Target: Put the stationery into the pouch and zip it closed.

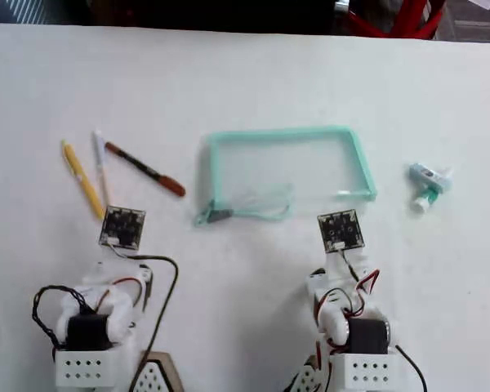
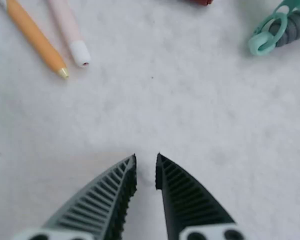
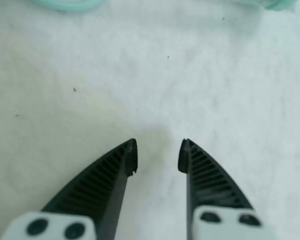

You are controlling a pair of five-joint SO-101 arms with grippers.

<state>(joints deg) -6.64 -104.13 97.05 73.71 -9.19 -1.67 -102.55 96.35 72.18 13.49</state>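
A white, faintly grainy table (image 1: 253, 73) with stationery and a pouch laid out in front of two robot arms.

A flat, clear plastic pouch with a mint-green zip border (image 1: 282, 133) lies mid-table, its grey zip pull on a mint ring (image 2: 270, 37) at the near-left corner. Well to its left lie a slim yellow pen (image 1: 82, 180), a white pen (image 1: 101, 167) and a dark red marker (image 1: 144, 169), fanned apart. To the pouch's right, apart from it, sits a small mint-and-white plastic item (image 1: 428, 184); its print is too small to read. The left gripper (image 2: 145, 159), with black ribbed fingers, hovers near the pen tips, its jaws a narrow slit apart and holding nothing. The right gripper (image 3: 157, 150) sits near the pouch's near-right corner, jaws somewhat wider, also empty.
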